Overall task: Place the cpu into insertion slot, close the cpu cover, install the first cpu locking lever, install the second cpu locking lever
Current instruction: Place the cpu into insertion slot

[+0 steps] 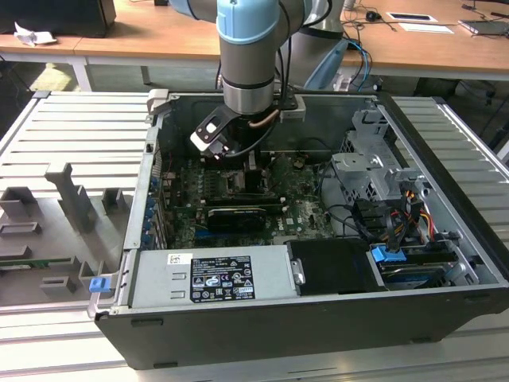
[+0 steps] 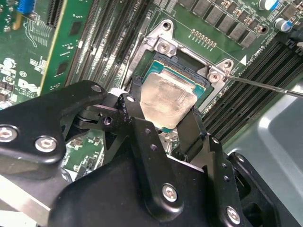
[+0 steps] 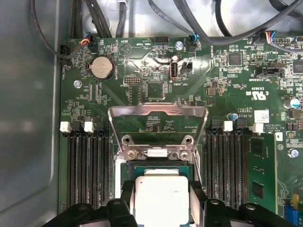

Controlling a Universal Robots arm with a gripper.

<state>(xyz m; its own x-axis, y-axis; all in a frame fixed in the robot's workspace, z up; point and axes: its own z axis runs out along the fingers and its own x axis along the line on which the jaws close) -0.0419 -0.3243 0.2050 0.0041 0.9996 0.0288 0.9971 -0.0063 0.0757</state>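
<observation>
In the exterior view, one arm (image 1: 248, 64) down inside one open computer case (image 1: 318, 330), above the green motherboard (image 1: 306, 211). One labelled power supply (image 1: 211, 276) along the near wall. Case on a grey slatted table (image 1: 71, 127).

In the second wrist view, tool (image 2: 163, 116) narrowed to chip width, two black fingers (image 2: 137, 118) against opposite edges of the one cpu (image 2: 168, 94), gripped at the insertion slot (image 2: 184, 71). Fully seated or not: impossible to tell. One thin lever rod (image 2: 265, 86) beside the slot.

In the first wrist view, one cpu cover (image 3: 158, 112) standing raised open just beyond the cpu. One coin battery (image 3: 101, 67) farther off.
</observation>
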